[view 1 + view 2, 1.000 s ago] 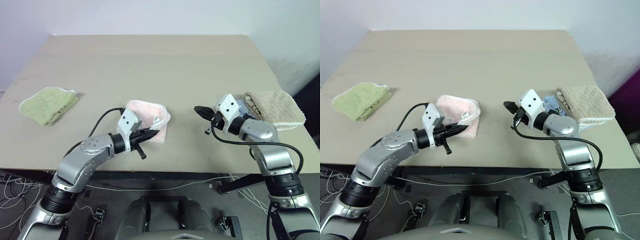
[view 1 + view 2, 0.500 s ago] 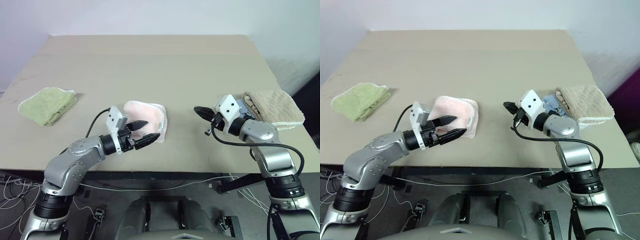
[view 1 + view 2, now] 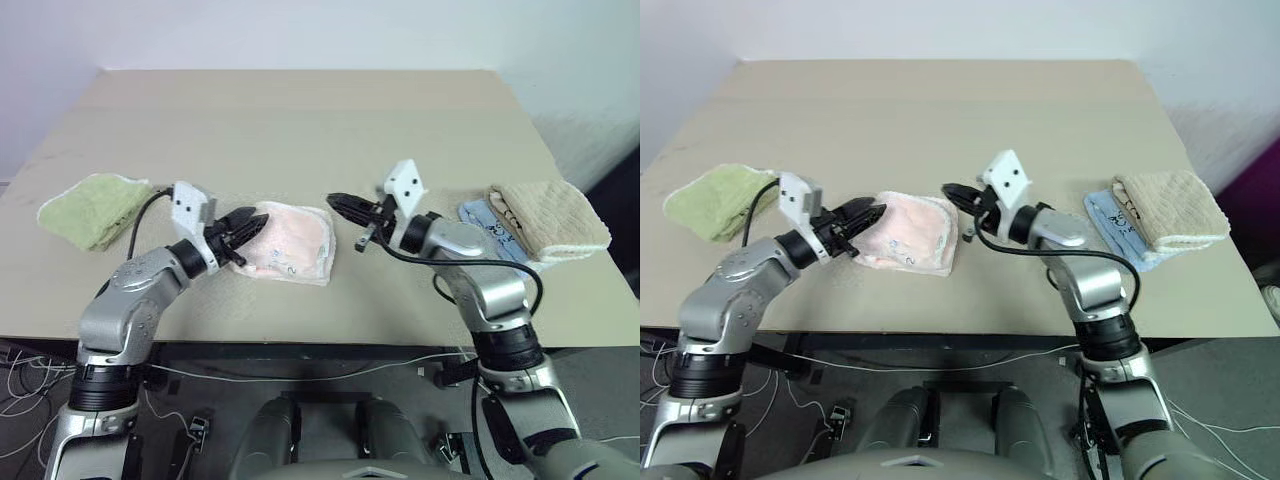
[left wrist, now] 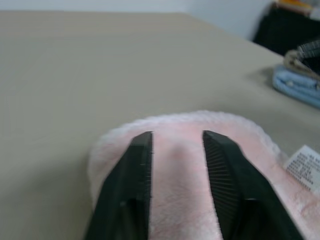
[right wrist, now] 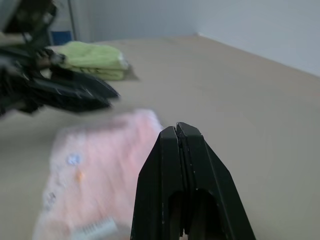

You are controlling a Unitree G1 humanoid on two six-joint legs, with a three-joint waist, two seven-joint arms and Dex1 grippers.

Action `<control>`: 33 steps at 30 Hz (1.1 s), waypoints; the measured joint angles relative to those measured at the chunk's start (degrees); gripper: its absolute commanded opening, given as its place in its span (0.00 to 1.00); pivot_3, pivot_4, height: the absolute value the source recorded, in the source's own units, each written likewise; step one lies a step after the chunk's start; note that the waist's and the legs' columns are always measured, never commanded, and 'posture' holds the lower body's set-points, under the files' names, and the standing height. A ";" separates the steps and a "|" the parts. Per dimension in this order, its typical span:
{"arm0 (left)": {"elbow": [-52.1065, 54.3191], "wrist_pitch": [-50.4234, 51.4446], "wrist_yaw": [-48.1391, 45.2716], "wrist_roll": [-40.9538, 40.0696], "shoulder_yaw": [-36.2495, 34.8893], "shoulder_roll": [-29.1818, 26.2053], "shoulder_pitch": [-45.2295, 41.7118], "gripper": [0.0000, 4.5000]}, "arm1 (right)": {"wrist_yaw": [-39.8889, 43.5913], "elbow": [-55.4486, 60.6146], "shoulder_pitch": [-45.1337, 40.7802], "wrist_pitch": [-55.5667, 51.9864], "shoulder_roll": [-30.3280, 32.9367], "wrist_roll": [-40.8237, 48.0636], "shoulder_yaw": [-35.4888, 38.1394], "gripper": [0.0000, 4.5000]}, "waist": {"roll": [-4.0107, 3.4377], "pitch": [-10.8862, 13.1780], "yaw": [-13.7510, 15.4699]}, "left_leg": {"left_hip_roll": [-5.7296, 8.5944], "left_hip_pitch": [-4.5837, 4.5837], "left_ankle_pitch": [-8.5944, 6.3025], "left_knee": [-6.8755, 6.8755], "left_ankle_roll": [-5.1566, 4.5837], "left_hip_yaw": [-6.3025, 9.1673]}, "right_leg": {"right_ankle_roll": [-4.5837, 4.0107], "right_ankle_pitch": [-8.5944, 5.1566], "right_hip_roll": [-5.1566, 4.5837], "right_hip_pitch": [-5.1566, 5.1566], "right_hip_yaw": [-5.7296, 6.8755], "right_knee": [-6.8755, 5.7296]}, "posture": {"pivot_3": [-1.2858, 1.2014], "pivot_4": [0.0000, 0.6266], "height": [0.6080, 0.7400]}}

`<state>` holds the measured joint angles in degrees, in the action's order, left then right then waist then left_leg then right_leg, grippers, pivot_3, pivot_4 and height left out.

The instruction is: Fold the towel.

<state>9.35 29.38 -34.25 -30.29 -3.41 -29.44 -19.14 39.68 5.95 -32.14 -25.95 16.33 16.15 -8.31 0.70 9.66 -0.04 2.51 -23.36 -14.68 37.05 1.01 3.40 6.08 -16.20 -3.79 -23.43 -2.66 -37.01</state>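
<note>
- Left gripper (image 4: 172,150): jaws a narrow gap apart, holding nothing, poised over the left end of the towel (image 3: 290,245).
- Right gripper (image 3: 338,203): jaws pressed shut, empty, above the table (image 3: 300,120) just off the towel's right edge.
- Towel: folded, lying flat near the table's front edge, midway along it.
- Green towel (image 3: 95,207) at the left edge; beige towel (image 3: 550,215) atop a blue cloth (image 3: 490,228) at the right edge.

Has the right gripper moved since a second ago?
Yes. The right gripper moved left, away from the beige towel, up to the pink towel.
</note>
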 measured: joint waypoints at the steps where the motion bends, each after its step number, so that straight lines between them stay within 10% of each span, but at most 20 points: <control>1: -0.77 -0.39 -0.63 0.95 0.79 0.01 -0.28 0.11 | 0.09 -0.96 0.01 0.03 -0.43 -0.22 -0.82 0.00 | 0.00 0.00 -0.08 | 0.01 0.00 0.00 0.00 0.00 0.00 | 0.00 0.00 0.00 -0.01 0.00 -0.01 | 0.52 0.24 1.00; 18: -10.22 -10.94 -6.39 16.17 10.53 -0.21 -0.49 0.11 | 0.14 -15.66 3.88 7.23 -3.38 -8.77 -8.56 0.00 | -0.05 -0.06 -0.81 | -0.01 0.02 0.00 -0.03 0.01 0.00 | 0.00 0.00 0.01 -0.04 -0.01 -0.07 | 0.52 0.24 1.00; 33: 2.84 23.10 19.61 -25.31 -26.83 9.77 8.00 0.23 | 1.22 0.80 7.31 5.35 3.01 -5.23 -1.99 0.00 | 0.02 -0.02 -0.72 | -0.05 -0.05 0.00 0.05 0.00 0.03 | 0.02 0.00 -0.04 -0.10 -0.03 -0.12 | 0.52 0.24 1.00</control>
<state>12.19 52.48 -14.64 -55.60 -30.24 -19.67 -11.13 40.90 6.75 -24.83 -20.59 19.33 10.92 -10.30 0.72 9.64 -0.75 2.46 -23.42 -14.68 37.10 1.01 3.44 6.09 -16.19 -3.83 -23.53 -2.69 -37.13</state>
